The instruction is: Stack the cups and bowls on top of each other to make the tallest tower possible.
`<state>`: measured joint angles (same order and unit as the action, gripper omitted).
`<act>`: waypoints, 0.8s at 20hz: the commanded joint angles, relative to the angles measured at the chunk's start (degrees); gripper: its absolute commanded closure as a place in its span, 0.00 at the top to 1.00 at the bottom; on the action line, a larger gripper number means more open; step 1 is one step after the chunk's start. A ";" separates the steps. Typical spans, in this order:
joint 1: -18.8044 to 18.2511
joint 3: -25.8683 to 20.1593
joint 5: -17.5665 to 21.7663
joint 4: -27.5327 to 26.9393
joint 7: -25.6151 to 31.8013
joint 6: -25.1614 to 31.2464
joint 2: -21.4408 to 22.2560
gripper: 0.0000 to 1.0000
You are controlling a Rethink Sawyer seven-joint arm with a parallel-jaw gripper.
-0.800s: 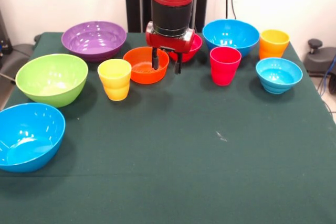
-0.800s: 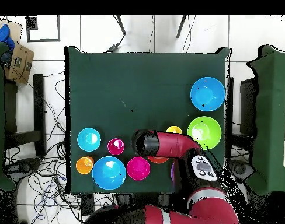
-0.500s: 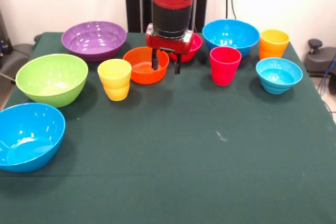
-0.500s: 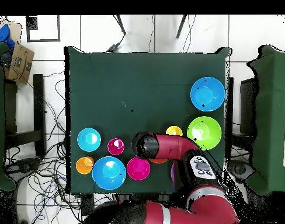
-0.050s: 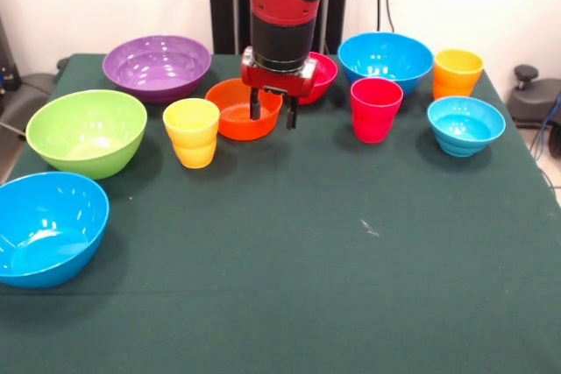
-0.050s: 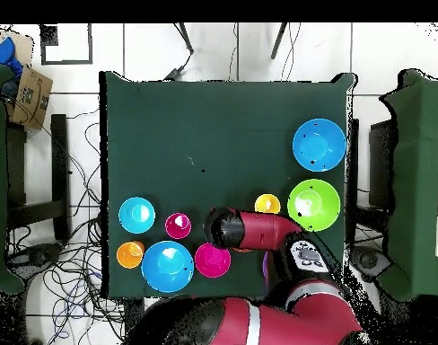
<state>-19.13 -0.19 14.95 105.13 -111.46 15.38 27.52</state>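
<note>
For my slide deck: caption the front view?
Open tool straddling the medium orange plastic bowl's rim, cups and bowls unstacked around it.

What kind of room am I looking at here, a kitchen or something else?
Most likely a robotics lab, not a kitchen. A red robot arm stands over a green-clothed table of toy-like plastic bowls and cups, and loose cables trail across the tiled floor around it.

In the front view, the gripper hangs over the right rim of the medium bowl on the table. The nearest cup stands just left and before that bowl. A large bowl lies behind-left, a small bowl just behind-right, and a second cup farther right.
</note>
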 commanded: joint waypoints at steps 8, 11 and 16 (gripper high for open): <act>1.22 -0.34 5.79 3.93 -3.74 -4.53 -1.67 1.00; 1.36 -0.51 5.74 3.77 -4.36 -5.57 -2.27 1.00; 2.07 -0.93 5.13 1.62 -5.60 -8.61 -5.56 1.00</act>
<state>-18.81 2.63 17.97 107.87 -111.46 12.10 25.42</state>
